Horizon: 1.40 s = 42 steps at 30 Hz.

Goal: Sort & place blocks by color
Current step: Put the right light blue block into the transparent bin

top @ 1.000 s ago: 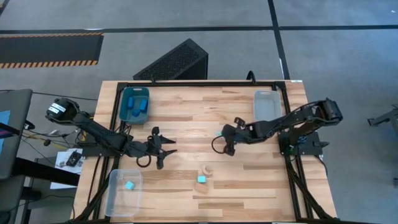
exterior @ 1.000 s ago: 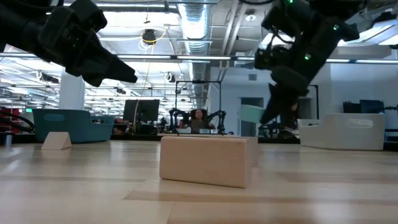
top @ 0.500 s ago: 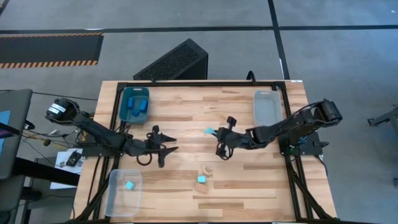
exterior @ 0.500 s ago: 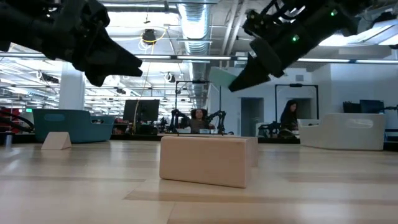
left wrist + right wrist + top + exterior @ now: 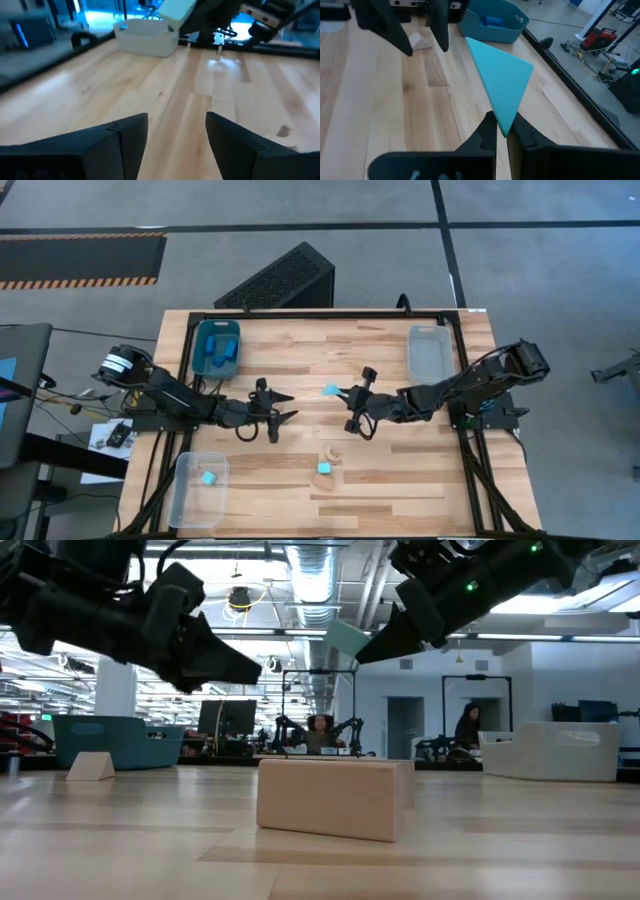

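My right gripper [image 5: 347, 394] is shut on a light cyan triangular block [image 5: 330, 390], high above the table's middle; the block also shows in the low view [image 5: 347, 638] and in the right wrist view [image 5: 501, 75]. My left gripper [image 5: 281, 416] is open and empty a little to its left, above the table, fingers toward the block [image 5: 175, 12]. A tan arch block [image 5: 331, 451], a cyan block [image 5: 324, 468] and a tan block [image 5: 325, 481] rest on the table nearer the front. Another cyan block [image 5: 208, 477] lies in the near left clear bin [image 5: 185, 500]. My right gripper pinches the cyan block by one pointed corner [image 5: 504, 122] between its two fingers. The fingers come roughly level from the table's right side. The block is lifted clear of the table and sticks out beyond the fingertips toward the left arm.
A teal bin [image 5: 203, 330] with dark blue blocks stands at the far left. A second clear bin [image 5: 430, 333] stands at the far right. A small tan wedge [image 5: 90, 766] lies on the table near the teal bin [image 5: 100, 740].
My right gripper has gone up and toward the table's left edge with the cyan block, which stays in the hold and is now higher above the table. My left gripper has gone toward the table's right edge, nearer the block, still open.
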Available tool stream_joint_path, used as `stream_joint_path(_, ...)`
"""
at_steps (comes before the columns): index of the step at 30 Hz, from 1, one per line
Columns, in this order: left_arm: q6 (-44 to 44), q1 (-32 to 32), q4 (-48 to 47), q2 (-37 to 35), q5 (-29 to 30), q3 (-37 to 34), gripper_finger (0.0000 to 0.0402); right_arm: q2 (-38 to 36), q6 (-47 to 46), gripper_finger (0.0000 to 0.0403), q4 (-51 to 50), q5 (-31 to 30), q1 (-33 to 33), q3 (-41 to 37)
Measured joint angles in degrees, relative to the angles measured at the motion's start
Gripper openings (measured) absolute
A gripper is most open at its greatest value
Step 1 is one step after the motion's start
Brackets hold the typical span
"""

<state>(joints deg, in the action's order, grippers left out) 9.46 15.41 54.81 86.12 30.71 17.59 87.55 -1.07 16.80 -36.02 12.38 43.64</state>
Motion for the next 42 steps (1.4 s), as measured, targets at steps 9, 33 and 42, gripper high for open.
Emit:
stream_joint_path(9, -25.08, -3.42, 0.22, 2.67, 1.04, 11.08, 0.0193, 0.0, 0.08, 0.0024, 1.69, 4.64, 0.07, 0.0)
stream_joint_path(33, -29.85, -4.91, -14.96, 5.85, -5.15, 21.13, 0.0158, -0.03, -2.08, 0.0024, 1.84, 8.21, -0.16, 0.0)
stream_joint_path(42, -26.71, -5.39, -16.9, 5.8, -1.16, 21.15, 0.0175, -0.02, -1.5, 0.0023, 1.76, 6.99, -0.93, 0.0)
